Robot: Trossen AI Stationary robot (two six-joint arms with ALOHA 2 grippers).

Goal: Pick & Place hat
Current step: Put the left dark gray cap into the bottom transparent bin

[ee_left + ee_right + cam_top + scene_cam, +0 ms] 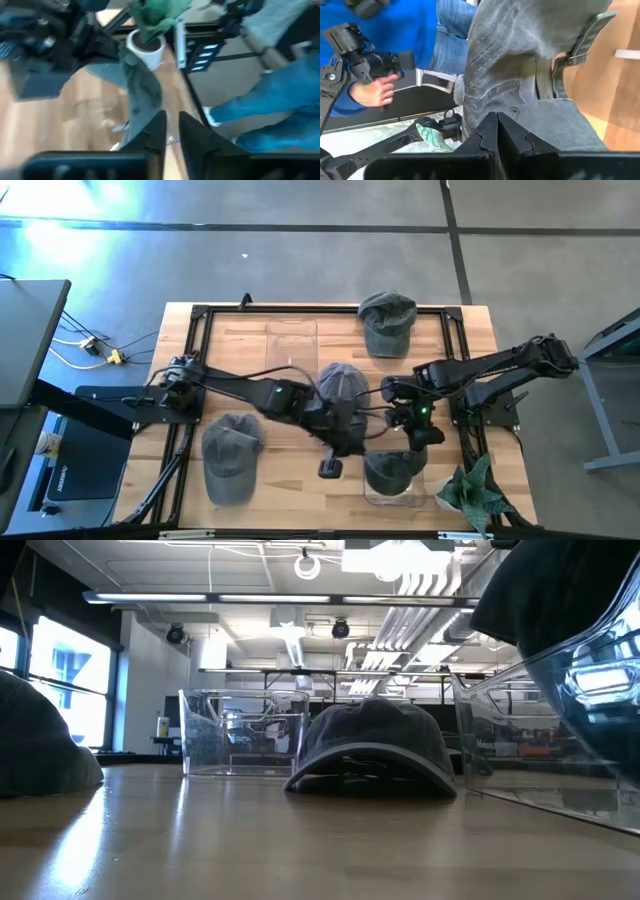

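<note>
The grey-green denim hat (pixel 392 470) with a webbing strap and metal buckle at its back sits in the clear plastic bin (pixel 425 492) at the near right edge of the wooden table (pixel 290 498). No brand, label or writing can be read on it or on anything else in view.

The right end effector (pixel 425 437) hangs just above that hat. In the right wrist view its two dark fingers (pixel 485 135) are pressed together, and the hat's cloth (pixel 530 60) fills the space right in front of them; whether any cloth is pinched between the tips cannot be told.

The left end effector (pixel 331 468) reaches across the middle of the table and stands beside the bin. In the left wrist view its fingers (pixel 156 131) show a narrow gap with nothing between them, only a fold of grey cloth (pixel 142 95) lying ahead.

Three more grey hats lie on the table: one at the centre (pixel 342 383), one near the far edge (pixel 387 322), one at the near left (pixel 232 454). A second clear bin (pixel 291 345) stands at the far middle. A small potted green plant (pixel 473 493) sits at the near right corner. A person in blue jeans (pixel 280 100) stands beyond the table, a hand (pixel 375 91) visible holding dark gear.
</note>
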